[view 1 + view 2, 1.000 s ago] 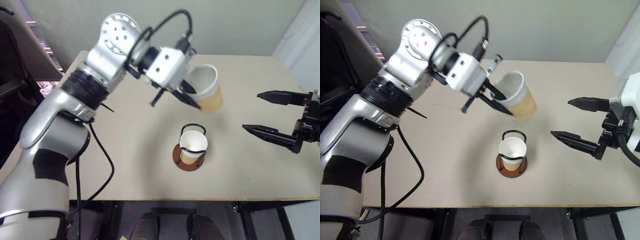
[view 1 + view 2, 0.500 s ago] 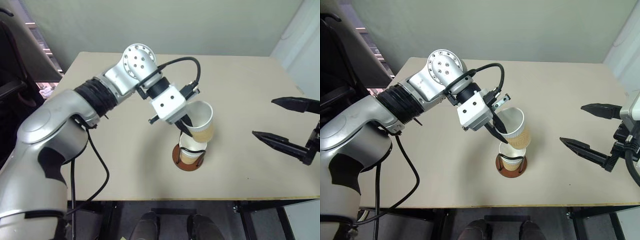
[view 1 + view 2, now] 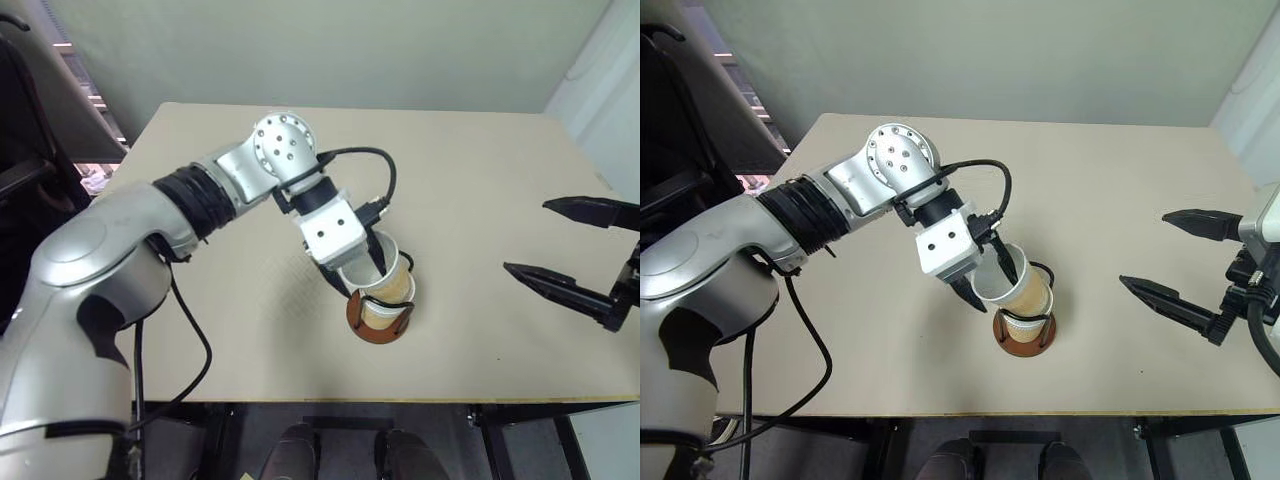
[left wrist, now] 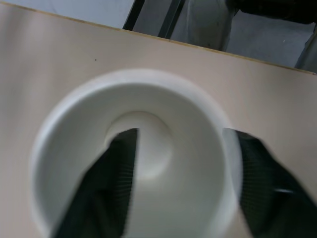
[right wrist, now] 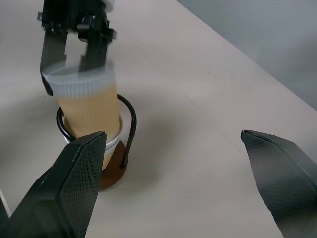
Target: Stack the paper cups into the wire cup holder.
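Observation:
A tan paper cup [image 3: 1027,296] with a white rim sits slightly tilted inside another paper cup [image 3: 1023,326], which stands in the wire cup holder [image 3: 1042,271] on its reddish-brown base [image 5: 115,177] near the table's front middle. My left gripper [image 3: 987,280] hangs over the upper cup [image 4: 163,111], open: one finger [image 4: 119,163] reaches inside the cup, the other [image 4: 252,173] stays outside its wall. The right gripper [image 3: 575,250] hovers open and empty over the table's right side, well away from the holder [image 5: 132,117].
The beige table [image 3: 480,180] carries the holder a short way back from its front edge. A dark chair [image 3: 30,150] stands past the table's left end.
My left gripper came down with the cup and set it into the cup standing in the holder; its fingers then spread apart. The right gripper stayed open at the right.

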